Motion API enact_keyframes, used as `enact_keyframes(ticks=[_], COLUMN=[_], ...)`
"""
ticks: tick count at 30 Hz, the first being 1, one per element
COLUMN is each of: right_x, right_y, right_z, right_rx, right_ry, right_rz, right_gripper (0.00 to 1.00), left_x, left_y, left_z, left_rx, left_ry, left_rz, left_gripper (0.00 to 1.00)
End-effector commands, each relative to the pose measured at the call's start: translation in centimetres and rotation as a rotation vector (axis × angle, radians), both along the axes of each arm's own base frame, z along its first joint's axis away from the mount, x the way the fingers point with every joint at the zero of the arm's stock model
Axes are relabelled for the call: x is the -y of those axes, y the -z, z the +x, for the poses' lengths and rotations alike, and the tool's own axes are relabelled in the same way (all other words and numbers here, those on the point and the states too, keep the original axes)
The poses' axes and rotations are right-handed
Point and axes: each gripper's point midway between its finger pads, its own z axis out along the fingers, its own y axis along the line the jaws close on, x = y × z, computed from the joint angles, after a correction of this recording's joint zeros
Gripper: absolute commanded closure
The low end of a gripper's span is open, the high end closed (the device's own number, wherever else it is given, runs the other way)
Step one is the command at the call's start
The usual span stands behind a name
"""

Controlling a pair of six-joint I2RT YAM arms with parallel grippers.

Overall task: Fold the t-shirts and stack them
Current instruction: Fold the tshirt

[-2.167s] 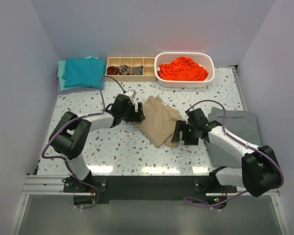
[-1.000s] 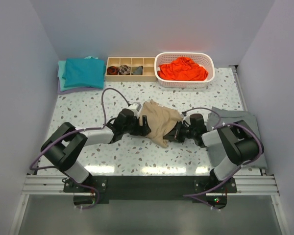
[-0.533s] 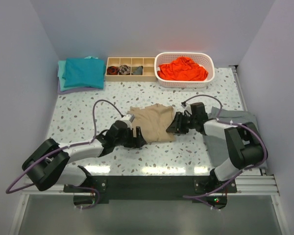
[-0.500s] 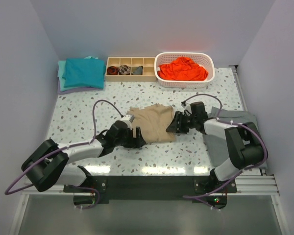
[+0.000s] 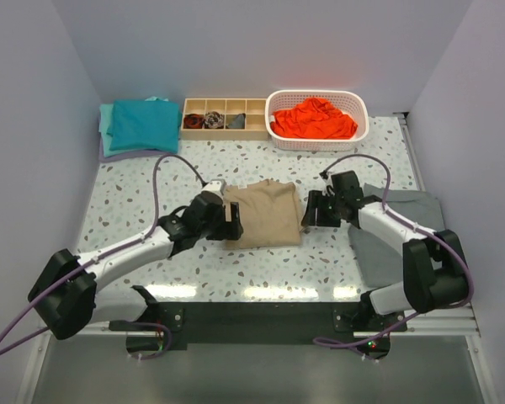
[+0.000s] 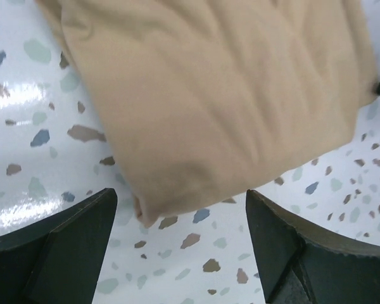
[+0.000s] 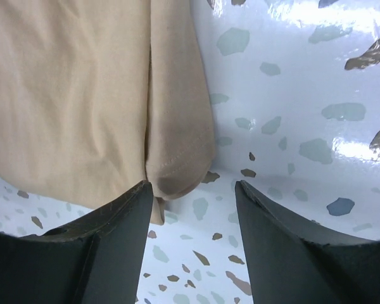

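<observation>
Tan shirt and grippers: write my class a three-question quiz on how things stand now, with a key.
1. True or false: the tan shirt lies folded on the table between the left gripper and the right gripper.
2. The orange shirt is: A in the basket; B on the table; C on the tan shirt.
3. Fill in: both grippers' jaws are ____.
Key: 1 true; 2 A; 3 open.
</observation>
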Motion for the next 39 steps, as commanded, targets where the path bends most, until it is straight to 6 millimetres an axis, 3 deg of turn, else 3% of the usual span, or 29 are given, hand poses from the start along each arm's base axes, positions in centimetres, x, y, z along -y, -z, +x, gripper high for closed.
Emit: enact_keyframes(ticks=[1, 5, 10, 15, 21, 31, 39], right_x=[0.4, -1.1, -2.9, -3.7, -4.2, -6.3, -8.0], right_y=[-2.3, -2.9, -3.5, -2.2, -0.8, -0.4, 0.3], right_z=[1.7, 2.3, 2.7, 2.4, 1.9, 1.4, 1.2], right_rx=[0.084, 0.087, 0.090, 0.043, 0.008, -0.037, -0.072], right_ry=[-0.012, -0.049, -0.106, -0.128, -0.140, -0.161, -0.170], right_rz=[-0.033, 0.036, 0.125, 0.158, 0.188, 0.331, 0.463], right_gripper=[0.41, 0.41, 0.41, 0.41, 0.44, 0.49, 0.66], left_x=[1.8, 4.4, 6.1, 7.2, 7.0, 6.3, 6.3], left_y=[-3.3, -3.7, -2.0, -0.4, 0.6, 2.9, 3.9], left_z=[2.8, 3.7, 4.3, 4.6, 4.6, 3.6, 3.2], left_rx=[0.105, 0.114, 0.082, 0.061, 0.050, -0.003, -0.030], left_ry=[0.020, 0.076, 0.113, 0.133, 0.127, 0.123, 0.129], left_rz=[-0.030, -0.100, -0.119, -0.137, -0.123, -0.093, -0.091], left_gripper=[0.12, 0.12, 0.13, 0.13, 0.13, 0.13, 0.13])
